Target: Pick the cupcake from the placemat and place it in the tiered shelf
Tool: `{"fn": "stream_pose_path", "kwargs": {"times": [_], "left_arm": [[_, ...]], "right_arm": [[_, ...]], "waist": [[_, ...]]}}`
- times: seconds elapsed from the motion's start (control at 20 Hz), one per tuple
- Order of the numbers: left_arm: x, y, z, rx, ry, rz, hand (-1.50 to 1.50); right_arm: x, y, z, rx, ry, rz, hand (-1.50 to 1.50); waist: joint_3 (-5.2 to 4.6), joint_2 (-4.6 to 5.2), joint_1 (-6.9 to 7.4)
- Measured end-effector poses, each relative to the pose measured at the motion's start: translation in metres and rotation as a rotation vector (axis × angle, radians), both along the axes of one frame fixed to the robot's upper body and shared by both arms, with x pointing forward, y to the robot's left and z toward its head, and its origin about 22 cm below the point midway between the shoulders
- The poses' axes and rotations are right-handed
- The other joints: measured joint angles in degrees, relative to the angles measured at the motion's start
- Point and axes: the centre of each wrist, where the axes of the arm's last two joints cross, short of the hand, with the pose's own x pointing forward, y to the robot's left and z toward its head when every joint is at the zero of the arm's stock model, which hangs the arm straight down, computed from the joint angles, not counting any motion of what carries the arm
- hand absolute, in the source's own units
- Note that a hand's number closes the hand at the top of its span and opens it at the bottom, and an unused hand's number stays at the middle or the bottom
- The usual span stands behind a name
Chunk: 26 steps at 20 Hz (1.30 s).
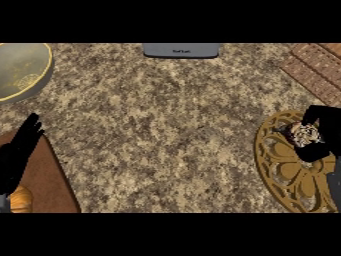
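Your right hand (337, 131) curls round the cupcake (303, 134) over the placemat (276, 162), enclosing it for carriage to the tiered shelf (322, 71); your left hand (12, 157) rests spread.

Single view, head-mounted: looks steeply down at close range on the speckled brown stone table (173, 125). The frame top cuts a flat grey appliance (182, 50). A yellow-rimmed round bowl (14, 70) is cropped upper left, a slatted brown wooden shelf (324, 70) upper right, and a gold openwork round placemat (280, 165) lies at right.
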Motion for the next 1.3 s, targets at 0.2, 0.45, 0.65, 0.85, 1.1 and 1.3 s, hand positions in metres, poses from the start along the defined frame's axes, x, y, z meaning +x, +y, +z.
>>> {"fn": "stream_pose_path", "kwargs": {"times": [0.2,0.45,0.65,0.85,1.1,1.3], "left_arm": [[0.002,0.001,-0.002,-0.003,0.009,-0.004,0.00],[-0.002,-0.002,-0.002,-0.003,0.013,0.013,0.00],[-0.004,0.003,0.000,-0.005,0.014,0.020,0.00],[-0.006,0.004,0.003,-0.006,0.016,0.020,0.00],[-0.003,0.006,0.001,-0.013,0.016,0.022,0.00],[-0.006,-0.002,0.001,-0.010,0.011,0.019,0.00]], "right_arm": [[0.033,0.024,0.031,0.093,-0.081,-0.209,1.50],[0.050,0.051,0.087,0.234,-0.200,-0.325,1.50],[0.044,0.064,0.128,0.347,-0.308,-0.367,1.50],[0.029,0.065,0.169,0.395,-0.407,-0.384,1.50],[0.016,0.069,0.212,0.406,-0.519,-0.371,1.50],[0.016,0.064,0.241,0.369,-0.596,-0.386,1.50]], "waist": [[0.02,-0.02,0.24],[0.06,-0.34,-0.44],[0.07,-0.47,-0.94],[0.08,-0.48,-1.12],[0.08,-0.40,-1.13],[0.08,-0.37,-0.93]]}}
